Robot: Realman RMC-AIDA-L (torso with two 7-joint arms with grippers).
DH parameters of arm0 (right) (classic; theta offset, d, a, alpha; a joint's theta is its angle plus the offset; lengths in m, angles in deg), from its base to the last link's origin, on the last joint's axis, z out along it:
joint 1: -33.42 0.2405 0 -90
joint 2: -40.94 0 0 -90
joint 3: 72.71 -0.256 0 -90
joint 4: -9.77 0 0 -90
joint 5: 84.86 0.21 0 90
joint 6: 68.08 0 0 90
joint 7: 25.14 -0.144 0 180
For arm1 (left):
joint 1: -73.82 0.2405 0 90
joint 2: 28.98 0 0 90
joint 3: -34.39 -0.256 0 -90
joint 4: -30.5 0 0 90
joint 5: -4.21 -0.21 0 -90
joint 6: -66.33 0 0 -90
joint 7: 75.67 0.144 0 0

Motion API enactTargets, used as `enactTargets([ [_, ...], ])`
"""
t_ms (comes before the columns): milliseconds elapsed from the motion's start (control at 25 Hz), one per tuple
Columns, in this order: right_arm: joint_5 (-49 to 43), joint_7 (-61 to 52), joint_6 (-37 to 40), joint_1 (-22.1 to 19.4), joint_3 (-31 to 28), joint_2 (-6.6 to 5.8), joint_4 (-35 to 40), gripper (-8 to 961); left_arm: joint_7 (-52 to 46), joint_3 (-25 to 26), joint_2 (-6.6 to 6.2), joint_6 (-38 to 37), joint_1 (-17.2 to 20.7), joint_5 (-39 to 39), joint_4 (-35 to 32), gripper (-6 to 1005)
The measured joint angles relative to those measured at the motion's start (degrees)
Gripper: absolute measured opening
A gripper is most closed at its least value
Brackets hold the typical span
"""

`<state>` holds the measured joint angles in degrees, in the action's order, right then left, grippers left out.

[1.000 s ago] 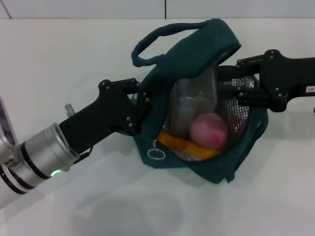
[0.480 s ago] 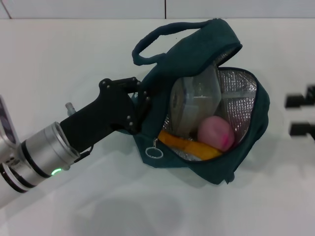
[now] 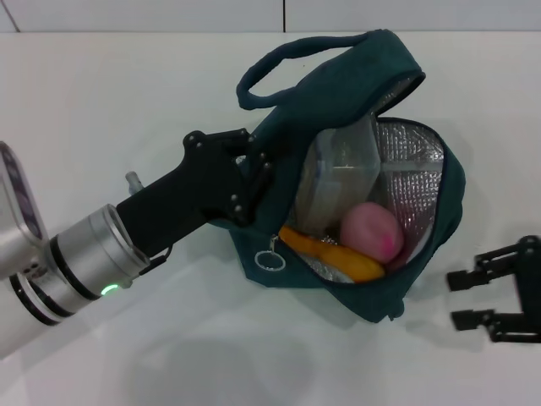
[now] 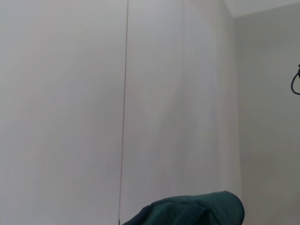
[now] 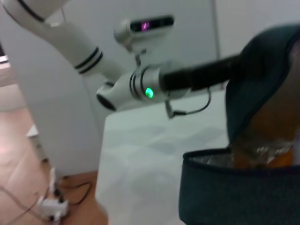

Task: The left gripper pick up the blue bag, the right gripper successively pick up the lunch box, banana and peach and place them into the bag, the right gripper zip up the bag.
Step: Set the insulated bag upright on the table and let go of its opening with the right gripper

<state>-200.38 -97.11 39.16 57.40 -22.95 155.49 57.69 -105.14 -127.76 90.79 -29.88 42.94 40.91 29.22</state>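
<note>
Overhead, peach (image 3: 372,233) inside blue bag (image 3: 439,211), left wrist sees mostly wall

A dark teal-blue is seen on the blue bag (image 3: 338,80), with a silver foil lining. The peach (image 3: 372,233) is coloured pink, the banana (image 3: 334,254) yellow-orange, the lunch box (image 3: 338,173) clear. Both tools are black. The counter (image 3: 101,93) is white.

Blue bag (image 5: 225,197), left arm (image 5: 122,86) behind
</note>
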Motion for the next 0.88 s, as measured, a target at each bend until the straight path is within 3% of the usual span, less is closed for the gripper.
enactTargets([
  [280, -2.37, -0.15, -5.32, 4.33, 4.85, 0.54, -4.90, 406, -0.06, -0.01, 0.02, 0.21, -0.06, 0.08, -0.35, 154],
  [520, -1.22, -0.57, -10.09, 5.86, 11.00, 1.23, -6.43, 405, -0.06, 0.00, 0.02, 0.75, -0.07, 0.13, -0.52, 157],
  [880, 4.06, 2.26, -14.73, 7.16, 13.89, 1.37, -10.94, 392, -0.06, 0.00, 0.10, 0.94, -0.42, 0.14, -0.65, 161],
])
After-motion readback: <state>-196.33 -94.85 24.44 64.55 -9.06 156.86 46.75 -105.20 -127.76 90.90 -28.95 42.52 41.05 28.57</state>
